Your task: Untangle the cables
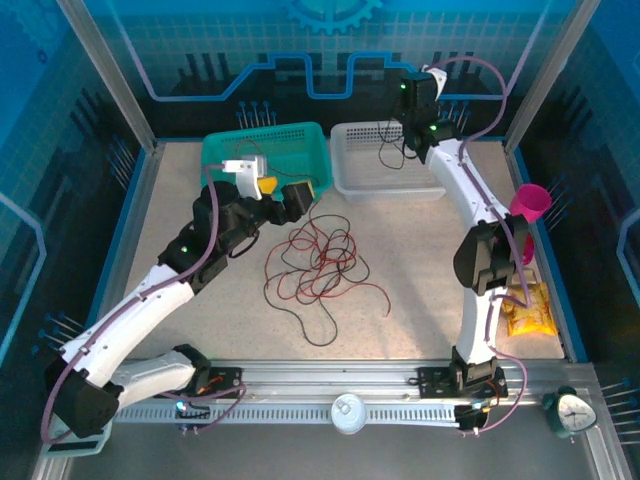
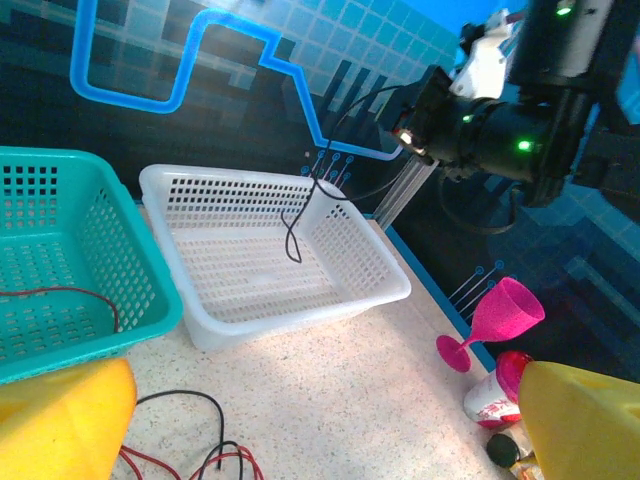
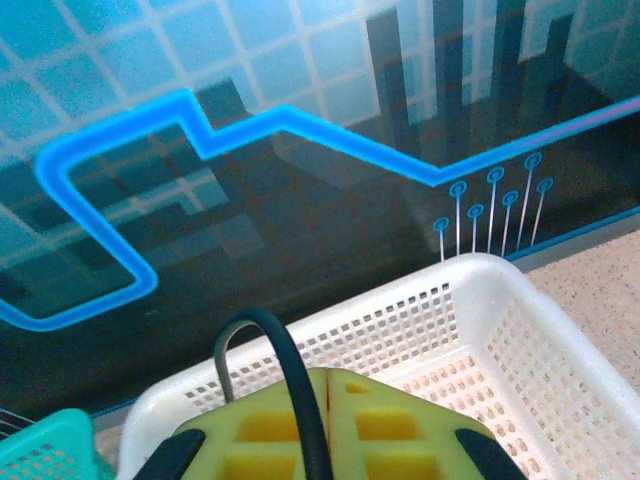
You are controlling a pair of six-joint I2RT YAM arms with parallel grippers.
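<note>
Right arm stretched above white basket
Black cable is gripped by right pincer (pads together); left pincer is held wide.

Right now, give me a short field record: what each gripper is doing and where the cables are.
Left gripper: open, empty, by the green basket
Right gripper: shut on a black cable, raised over the white basket
Black cable: hangs down into the white basket
Tangle: red and black cables heaped mid-table, not yet separated
Green basket: a red cable lies inside
</note>
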